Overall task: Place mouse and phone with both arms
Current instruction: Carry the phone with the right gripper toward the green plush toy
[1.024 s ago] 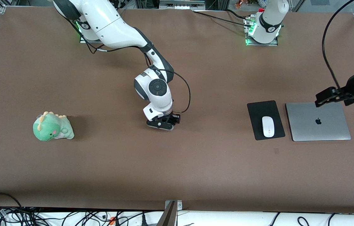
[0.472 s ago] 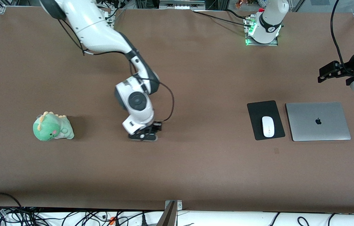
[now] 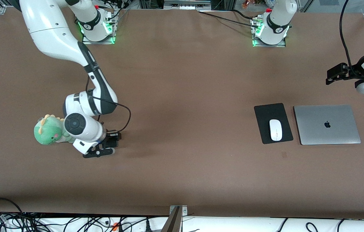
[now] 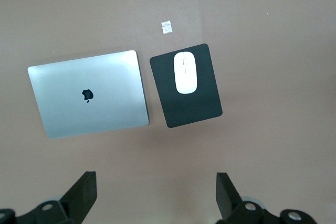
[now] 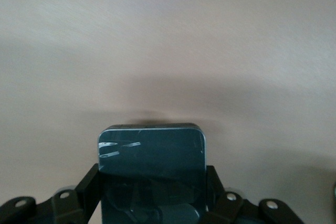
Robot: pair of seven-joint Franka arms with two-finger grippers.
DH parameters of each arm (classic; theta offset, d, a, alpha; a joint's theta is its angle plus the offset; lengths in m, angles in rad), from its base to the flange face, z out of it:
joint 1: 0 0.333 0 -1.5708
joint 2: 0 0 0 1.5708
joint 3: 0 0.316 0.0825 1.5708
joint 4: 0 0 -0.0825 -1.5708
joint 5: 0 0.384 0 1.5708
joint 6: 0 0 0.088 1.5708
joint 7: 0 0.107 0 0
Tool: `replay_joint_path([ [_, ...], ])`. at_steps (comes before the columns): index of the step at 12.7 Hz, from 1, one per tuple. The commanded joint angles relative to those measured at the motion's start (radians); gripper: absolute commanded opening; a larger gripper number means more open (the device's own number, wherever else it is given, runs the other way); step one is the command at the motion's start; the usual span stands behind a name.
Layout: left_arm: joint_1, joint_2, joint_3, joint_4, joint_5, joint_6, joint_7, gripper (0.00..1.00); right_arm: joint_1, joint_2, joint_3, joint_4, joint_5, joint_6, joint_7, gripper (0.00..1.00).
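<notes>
In the front view, the wide brown bench [image 3: 182, 180] is being seen from above. The white jointed right arm [image 3: 56, 38] is being extended from its base at about eleven o'clock down toward eight o'clock, and its black right pincer [image 3: 99, 152] is being held low over the bench, just beside a green plush dinosaur toy [image 3: 49, 130]. The toy is partly covered by the arm's wrist. At about three o'clock a flat black rectangular mouse pad [image 3: 265, 111] is lying on the bench, with the small white oval mouse [image 3: 275, 130] resting on it. A closed silver laptop [image 3: 327, 124] is lying just beside the pad, toward the left arm's end of the bench. The black left pincer [image 3: 333, 76] is being held up near two o'clock, over bare bench beside the laptop.

In the left wrist view, the left pincer [image 4: 155, 195] is being shown with its black fingers [image 4: 84, 192] spread wide apart and nothing between them. The laptop [image 4: 89, 94], the pad [image 4: 202, 108] and the mouse [image 4: 185, 72] are being seen below it.

In the right wrist view, the right pincer [image 5: 152, 192] is being kept closed on the flat black rectangular phone [image 5: 152, 153], whose glossy rounded end is sticking out over the bench.
</notes>
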Motion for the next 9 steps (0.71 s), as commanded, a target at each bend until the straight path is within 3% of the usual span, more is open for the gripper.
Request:
replay_joint_path([
  [1, 0.008, 0.000, -0.006, 0.001, 0.022, -0.012, 0.028, 1.00, -0.048, -0.060, 0.016, -0.101, 0.017, 0.037, -0.047, 0.32],
  [3, 0.005, 0.000, -0.007, 0.001, 0.022, -0.012, 0.028, 1.00, -0.076, -0.060, 0.016, -0.161, 0.017, 0.115, -0.057, 0.34],
  [6, 0.005, 0.000, -0.009, 0.003, 0.022, -0.012, 0.030, 1.00, -0.093, -0.060, 0.016, -0.189, 0.017, 0.163, -0.067, 0.46],
  [7, 0.005, 0.000, -0.007, 0.001, 0.022, -0.012, 0.030, 1.00, -0.093, -0.060, 0.016, -0.189, 0.019, 0.163, -0.065, 0.66],
  [8, 0.005, 0.000, -0.007, 0.003, 0.022, -0.012, 0.028, 1.00, -0.092, -0.063, 0.018, -0.186, 0.028, 0.163, -0.050, 1.00],
  [9, 0.003, 0.000, -0.007, 0.001, 0.022, -0.012, 0.030, 1.00, -0.092, -0.083, 0.018, -0.183, 0.040, 0.154, -0.047, 1.00],
])
